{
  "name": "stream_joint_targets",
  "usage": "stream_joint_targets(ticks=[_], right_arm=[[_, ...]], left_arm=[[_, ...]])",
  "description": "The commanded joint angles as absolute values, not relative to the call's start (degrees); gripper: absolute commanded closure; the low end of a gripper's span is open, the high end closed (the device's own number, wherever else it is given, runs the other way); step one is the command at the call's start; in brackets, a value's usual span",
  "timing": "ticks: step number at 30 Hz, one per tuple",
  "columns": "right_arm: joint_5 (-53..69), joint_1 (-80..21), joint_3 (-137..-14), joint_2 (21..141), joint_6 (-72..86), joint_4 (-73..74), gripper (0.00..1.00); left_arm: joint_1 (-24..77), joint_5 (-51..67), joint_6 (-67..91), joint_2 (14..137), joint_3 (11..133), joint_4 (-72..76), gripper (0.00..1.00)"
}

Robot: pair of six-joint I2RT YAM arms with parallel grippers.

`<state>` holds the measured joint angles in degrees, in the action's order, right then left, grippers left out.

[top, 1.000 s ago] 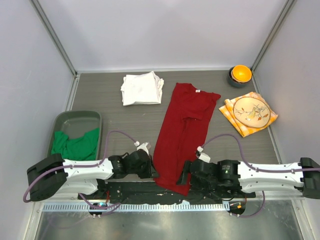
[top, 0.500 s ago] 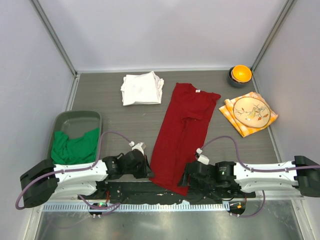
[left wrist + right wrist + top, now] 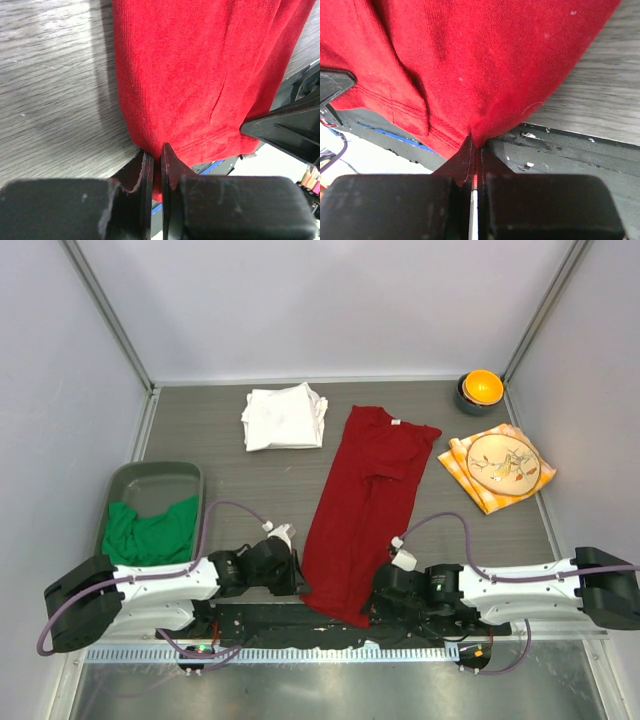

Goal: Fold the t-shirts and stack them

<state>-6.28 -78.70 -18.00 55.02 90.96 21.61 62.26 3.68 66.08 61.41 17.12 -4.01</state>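
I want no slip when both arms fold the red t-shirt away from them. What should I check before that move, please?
1. Left fingers shut on the red t-shirt at its near hem: ok.
2. Right fingers shut on the same hem: ok.
3. All cloth layers caught in each pinch: cannot tell.
4. Far end apart from the white t-shirt and the orange cloth: ok.
5. Green t-shirt out of the way, in the bin: ok.

A grey wood-grain bench fills the floor of a booth. Plain pale walls close its far end and both sides, joined by slanting silver corner posts. A ribbed metal strip runs along the near edge. The light is soft and even.
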Motion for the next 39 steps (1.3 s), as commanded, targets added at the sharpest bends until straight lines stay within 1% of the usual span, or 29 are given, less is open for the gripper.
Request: stream_joint_targets(ticks=[1, 8, 14, 17, 22, 23, 24, 25, 29, 39], right_arm=[[-13.87, -79.10, -22.57, 54.50, 88.95, 31.51, 0.99], [-23.55, -79.01, -28.30, 49.05, 87.37, 40.16, 0.99], [-30.58, -78.23, -32.08, 48.96, 87.27, 45.61, 0.99], [-34.36, -76.03, -33.40, 47.99, 86.49, 47.28, 0.99], [-36.39, -66.73, -35.50, 47.02, 78.59, 47.11, 0.99], [-36.13, -62.79, -35.86, 47.02, 76.75, 46.59, 0.99], [-36.21, -61.28, -36.38, 47.02, 75.42, 46.06, 0.99], [-36.12, -58.13, -37.43, 47.20, 72.45, 45.53, 0.99], [-34.90, -51.62, -39.90, 50.00, 66.28, 42.11, 0.99], [-29.01, -41.85, -39.29, 58.44, 60.21, 30.95, 0.99]], left_arm=[[62.05, 1.94, 62.76, 62.05, 20.37, -8.95, 0.92], [59.95, 1.58, 58.02, 63.89, 29.69, -12.04, 0.92], [55.82, 4.57, 53.27, 69.86, 38.65, -11.87, 0.92], [53.53, 6.06, 51.24, 73.55, 41.74, -11.60, 0.92], [48.70, 10.45, 49.13, 79.44, 48.42, -9.85, 0.92], [48.26, 11.07, 48.43, 81.45, 49.38, -9.76, 0.92], [47.47, 11.42, 48.08, 82.69, 50.61, -9.76, 0.92], [46.94, 12.03, 47.82, 84.79, 52.45, -9.41, 0.92], [43.87, 15.37, 46.93, 89.63, 56.60, -7.83, 0.92], [37.71, 18.54, 46.05, 98.86, 63.63, -5.63, 0.92]])
